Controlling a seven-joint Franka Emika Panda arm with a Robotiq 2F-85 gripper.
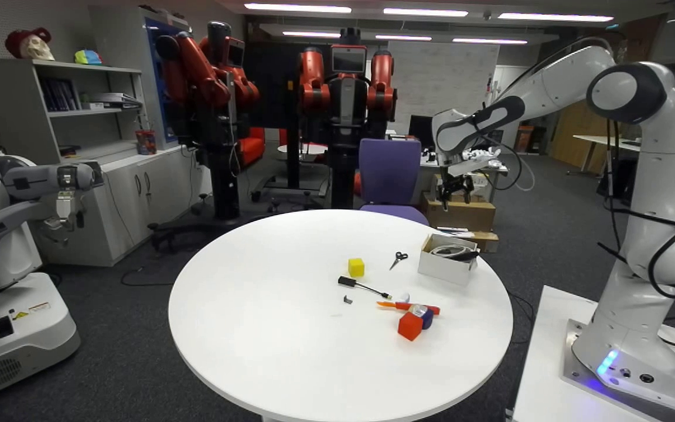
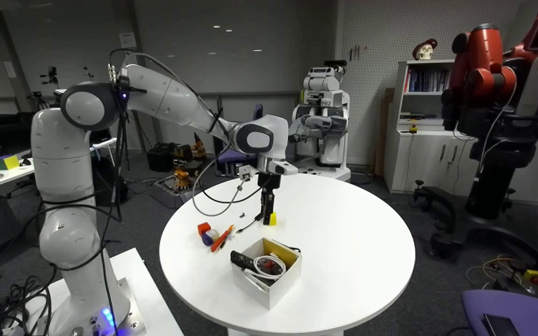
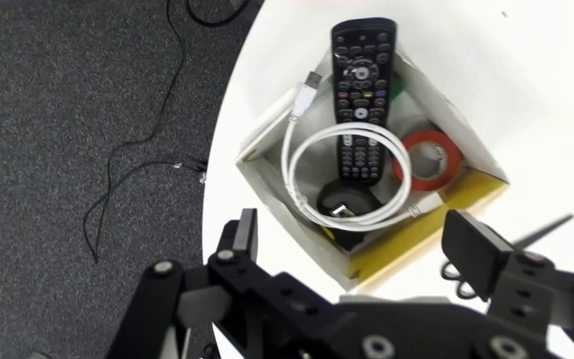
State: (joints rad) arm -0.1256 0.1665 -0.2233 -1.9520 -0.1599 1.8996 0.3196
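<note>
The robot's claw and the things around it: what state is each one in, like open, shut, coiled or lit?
Gripper: open, holding nothing
White box: open on top, with things inside
White cable: coiled
Remote control: tilted, one end past the box's rim
Scissors: blades look together
Black adapter: USB end unplugged
Blue base light: on
Ceiling lights: on
Cabinet doors: look shut
Purple chair: nobody in it

The arm [image 2: 66, 154] stands nearly upright from its base [image 1: 636, 369], where a strip of blue light [image 1: 608, 362] glows. It bends at the elbow [image 2: 84, 106], and the forearm [image 1: 554, 85] slopes down to the wrist [image 1: 452, 132]. Under that hangs the gripper [image 3: 352, 229], pointing downward — its jaws parted wide in the wrist view, their inner faces turned toward each other.
</note>
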